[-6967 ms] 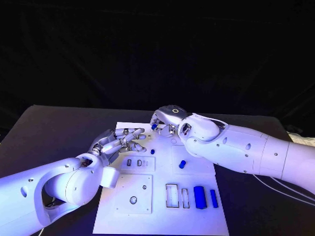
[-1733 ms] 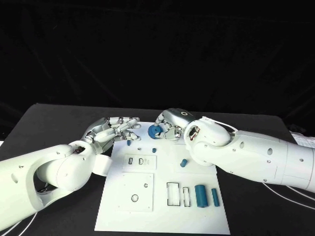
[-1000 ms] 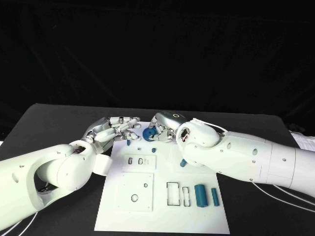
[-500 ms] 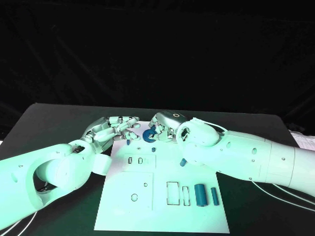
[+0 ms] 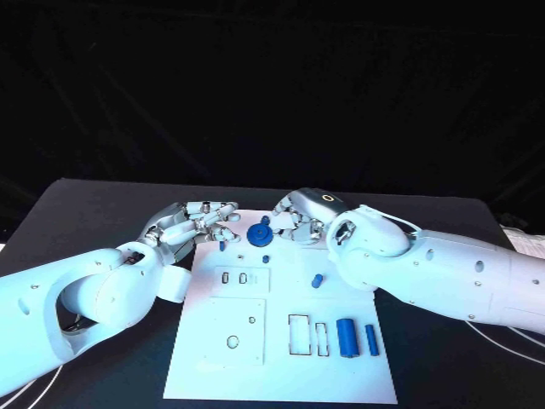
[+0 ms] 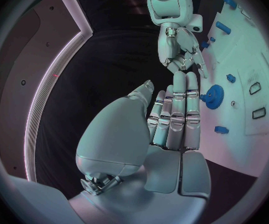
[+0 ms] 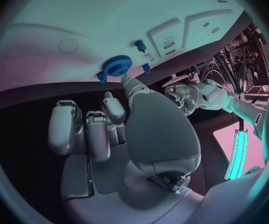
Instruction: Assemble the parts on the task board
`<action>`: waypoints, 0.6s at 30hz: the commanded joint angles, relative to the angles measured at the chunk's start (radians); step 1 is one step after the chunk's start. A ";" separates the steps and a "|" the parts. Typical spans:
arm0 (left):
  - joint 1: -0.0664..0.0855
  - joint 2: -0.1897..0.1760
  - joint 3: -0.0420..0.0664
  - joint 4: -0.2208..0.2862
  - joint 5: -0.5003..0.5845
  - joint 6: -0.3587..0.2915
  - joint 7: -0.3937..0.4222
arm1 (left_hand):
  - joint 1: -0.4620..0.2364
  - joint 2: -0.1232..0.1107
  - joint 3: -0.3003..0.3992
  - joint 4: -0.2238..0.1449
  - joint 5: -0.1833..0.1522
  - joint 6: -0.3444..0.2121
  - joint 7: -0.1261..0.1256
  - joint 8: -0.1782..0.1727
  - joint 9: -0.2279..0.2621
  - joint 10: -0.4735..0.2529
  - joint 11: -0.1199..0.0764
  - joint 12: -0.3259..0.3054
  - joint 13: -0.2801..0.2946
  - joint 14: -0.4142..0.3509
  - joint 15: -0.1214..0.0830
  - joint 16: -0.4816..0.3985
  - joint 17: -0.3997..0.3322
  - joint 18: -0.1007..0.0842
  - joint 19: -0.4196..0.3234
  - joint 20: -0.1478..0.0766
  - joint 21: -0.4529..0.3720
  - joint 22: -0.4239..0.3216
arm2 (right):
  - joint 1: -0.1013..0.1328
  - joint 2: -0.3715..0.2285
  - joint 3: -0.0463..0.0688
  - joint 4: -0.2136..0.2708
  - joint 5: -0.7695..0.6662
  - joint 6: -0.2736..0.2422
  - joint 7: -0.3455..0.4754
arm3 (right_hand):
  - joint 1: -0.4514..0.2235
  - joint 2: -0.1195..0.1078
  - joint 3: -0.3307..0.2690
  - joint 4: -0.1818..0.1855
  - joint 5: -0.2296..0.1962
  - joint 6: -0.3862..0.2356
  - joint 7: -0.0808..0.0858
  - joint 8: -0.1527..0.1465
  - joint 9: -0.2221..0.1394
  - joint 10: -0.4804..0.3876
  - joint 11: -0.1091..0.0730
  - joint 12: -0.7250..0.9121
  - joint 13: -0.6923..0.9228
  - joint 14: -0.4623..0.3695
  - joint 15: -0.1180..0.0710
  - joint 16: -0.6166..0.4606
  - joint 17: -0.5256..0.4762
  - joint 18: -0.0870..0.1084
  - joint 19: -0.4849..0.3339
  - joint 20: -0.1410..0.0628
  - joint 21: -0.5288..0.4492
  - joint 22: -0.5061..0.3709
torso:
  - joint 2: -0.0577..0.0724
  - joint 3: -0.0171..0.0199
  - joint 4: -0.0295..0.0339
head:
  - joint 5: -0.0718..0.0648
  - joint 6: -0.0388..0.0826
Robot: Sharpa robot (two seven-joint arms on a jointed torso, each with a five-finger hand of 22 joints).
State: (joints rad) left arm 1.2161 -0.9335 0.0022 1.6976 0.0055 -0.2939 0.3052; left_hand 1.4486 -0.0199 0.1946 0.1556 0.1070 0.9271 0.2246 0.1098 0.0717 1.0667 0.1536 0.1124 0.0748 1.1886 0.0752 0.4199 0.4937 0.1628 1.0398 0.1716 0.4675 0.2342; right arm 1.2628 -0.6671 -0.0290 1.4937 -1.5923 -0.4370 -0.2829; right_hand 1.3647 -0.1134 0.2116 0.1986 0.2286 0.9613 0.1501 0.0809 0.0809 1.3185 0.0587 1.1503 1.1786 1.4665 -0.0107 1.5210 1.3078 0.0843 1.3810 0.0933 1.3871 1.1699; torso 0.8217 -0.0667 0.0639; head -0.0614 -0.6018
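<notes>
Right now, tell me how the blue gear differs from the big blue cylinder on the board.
The blue gear is a round toothed disc, while the big blue cylinder is a smooth, elongated bar. The gear sits at the far end of the task board, between the two hands; the cylinder lies at the near end, beside a slimmer blue piece. Both are blue and neither is held.

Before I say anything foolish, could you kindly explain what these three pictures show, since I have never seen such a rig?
This is a two-armed robot at a black table. One picture looks down from its head; the two round ones come from cameras at its wrists. The left hand and right hand hover at the far end of a white task board. Between them a blue gear sits on the board; the hands appear to hold nothing. Nearer the robot lie a thick blue cylinder and a thin blue bar.
</notes>
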 commanded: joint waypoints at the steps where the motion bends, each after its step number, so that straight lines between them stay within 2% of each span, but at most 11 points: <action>1: 0.001 0.000 0.001 -0.002 -0.004 0.022 0.002 | -0.007 0.000 -0.003 -0.002 0.001 -0.007 0.001 0.003 0.001 -0.008 0.000 0.007 0.000 -0.007 0.000 0.003 0.001 0.013 -0.007 0.001 -0.003 0.002 | 0.004 -0.051 0.003 0.039 0.095 -0.072 0.072 | 0.009 0.001 0.005 -0.002 0.004 0.008 0.001 0.004 0.001 0.010 0.002 0.009 0.008 0.085 -0.003 0.005 0.176 -0.006 0.011 -0.001 0.006 0.007 | -0.002 -0.0002 0.0010 | 0.002 0.001; 3: 0.001 -0.001 0.001 -0.004 -0.004 0.022 0.003 | -0.007 0.000 -0.003 -0.002 0.001 -0.007 0.001 0.003 0.001 -0.008 0.000 0.007 0.000 -0.007 0.000 0.003 0.001 0.013 -0.007 0.001 -0.003 0.002 | 0.007 -0.123 0.006 0.080 0.175 -0.064 0.131 | 0.016 0.001 0.008 -0.007 0.003 0.009 0.001 0.002 0.001 0.017 0.001 0.019 0.016 0.087 -0.004 0.008 0.183 -0.008 0.016 -0.003 0.011 0.017 | -0.001 0.0002 -0.0015 | 0.003 0.006; 7: 0.001 -0.003 0.000 -0.007 -0.004 0.021 0.004 | -0.007 0.000 -0.003 -0.002 0.001 -0.007 0.001 0.003 0.001 -0.008 0.000 0.007 0.000 -0.007 0.000 0.003 0.001 0.013 -0.007 0.001 -0.003 0.002 | 0.008 -0.210 0.007 0.109 0.285 -0.027 0.220 | 0.024 0.002 0.012 -0.014 0.001 0.009 0.001 0.000 0.001 0.017 0.001 0.019 0.016 0.088 -0.004 0.010 0.186 -0.010 0.020 -0.003 0.015 0.026 | -0.002 0.0036 -0.0085 | 0.008 0.009; 12: 0.001 -0.004 0.000 -0.010 -0.004 0.022 0.004 | -0.007 0.000 -0.003 -0.002 0.001 -0.007 0.001 0.003 0.001 -0.008 0.000 0.007 0.000 -0.007 0.000 0.003 0.001 0.013 -0.007 0.001 -0.003 0.002 | 0.008 -0.288 0.007 0.104 0.376 0.015 0.303 | 0.029 -0.006 0.011 -0.022 -0.003 0.008 0.002 -0.003 0.000 0.015 0.002 0.016 0.014 0.088 -0.004 0.012 0.190 -0.011 0.022 -0.004 0.018 0.031 | -0.005 0.0089 -0.0165 | 0.002 0.013; 15: 0.001 -0.003 0.000 -0.013 -0.004 0.022 0.005 | -0.005 0.000 -0.003 -0.004 0.001 -0.008 0.001 0.003 0.001 -0.008 -0.001 0.007 0.000 -0.008 -0.001 0.003 0.002 0.014 -0.008 0.001 -0.003 0.002 | 0.004 -0.322 0.007 0.089 0.398 0.000 0.330 | 0.025 -0.004 0.006 -0.023 -0.027 0.008 0.002 -0.006 0.000 0.017 0.003 0.019 0.017 0.089 -0.003 0.013 0.192 -0.012 0.024 -0.003 0.021 0.036 | -0.007 0.0104 -0.0198 | -0.002 0.012; 18: 0.001 -0.001 0.000 -0.016 -0.004 0.024 0.005 | -0.005 0.000 -0.003 -0.004 0.001 -0.008 0.001 0.003 0.001 -0.008 -0.001 0.007 0.000 -0.008 -0.001 0.003 0.002 0.014 -0.008 0.001 -0.003 0.002 | -0.007 -0.347 0.006 0.077 0.406 -0.014 0.343 | 0.027 -0.002 0.007 -0.026 -0.029 0.003 0.003 -0.009 -0.001 0.019 0.004 0.021 0.019 0.089 -0.002 0.014 0.194 -0.012 0.025 -0.003 0.022 0.038 | -0.007 0.0117 -0.0197 | -0.008 0.014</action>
State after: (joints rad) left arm 1.2160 -0.9367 0.0018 1.6811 0.0055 -0.2914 0.3048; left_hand 1.4486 -0.0199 0.1946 0.1557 0.1070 0.9271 0.2246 0.1098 0.0717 1.0667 0.1535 0.1164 0.0749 1.1886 0.0752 0.4199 0.4947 0.1627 1.0398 0.1716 0.4675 0.2349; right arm 1.2607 -1.0100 -0.0223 1.5743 -1.2458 -0.4552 -0.0124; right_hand 1.3836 -0.1175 0.2196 0.1763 0.2033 0.9648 0.1535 0.0750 0.0807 1.3325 0.0621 1.1655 1.1965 1.4665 -0.0107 1.5309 1.3076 0.0843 1.4004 0.0914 1.4025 1.2071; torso 0.8159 -0.0573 0.0471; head -0.0638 -0.5891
